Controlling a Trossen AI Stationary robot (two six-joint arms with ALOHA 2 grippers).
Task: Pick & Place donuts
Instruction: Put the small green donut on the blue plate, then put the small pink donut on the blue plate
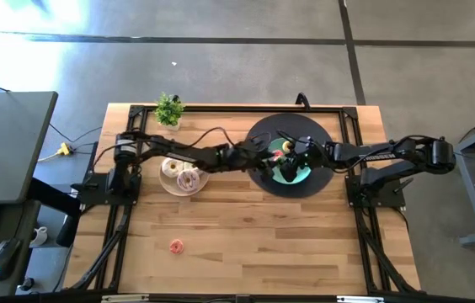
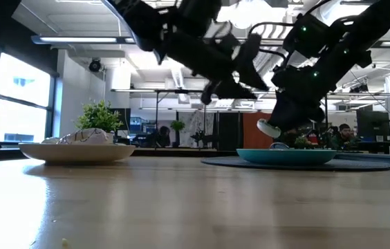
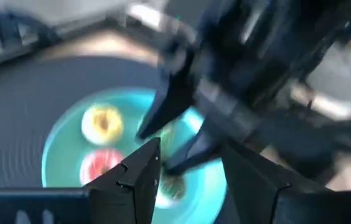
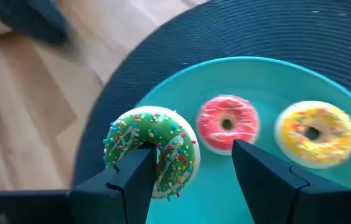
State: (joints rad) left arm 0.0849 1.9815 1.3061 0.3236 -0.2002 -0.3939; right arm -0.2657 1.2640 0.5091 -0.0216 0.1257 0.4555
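Observation:
A teal plate [image 4: 250, 81] lies on a dark round mat [image 4: 225, 31]. On it rest a pink donut [image 4: 227, 122] and a yellow donut [image 4: 315, 134]. A green sprinkled donut [image 4: 175, 143] sits at one finger of my right gripper [image 4: 194, 158], which is open above the plate [image 1: 301, 177]. My left gripper [image 3: 190, 162] is open and hovers beside it over the mat's left part [image 1: 258, 151], touching nothing. A white donut [image 1: 170, 167] and a pink iced one [image 1: 189, 179] lie on the beige plate [image 1: 170, 187]. One small pink donut [image 1: 176, 246] lies on the bare table. My right gripper comes from above, slanting down. One finger [image 4: 132, 180] stands over the green donut's hole [image 4: 158, 157]; the other finger stands well clear of its rim. Whether that finger touches the donut, I cannot tell. In the low view its pale underside [image 2: 270, 129] shows tilted just above the plate.
A small potted plant [image 1: 168, 109] stands at the table's far edge, left of the mat. Bare wood stretches across the near half of the table around the lone pink donut. The two arms nearly meet over the mat.

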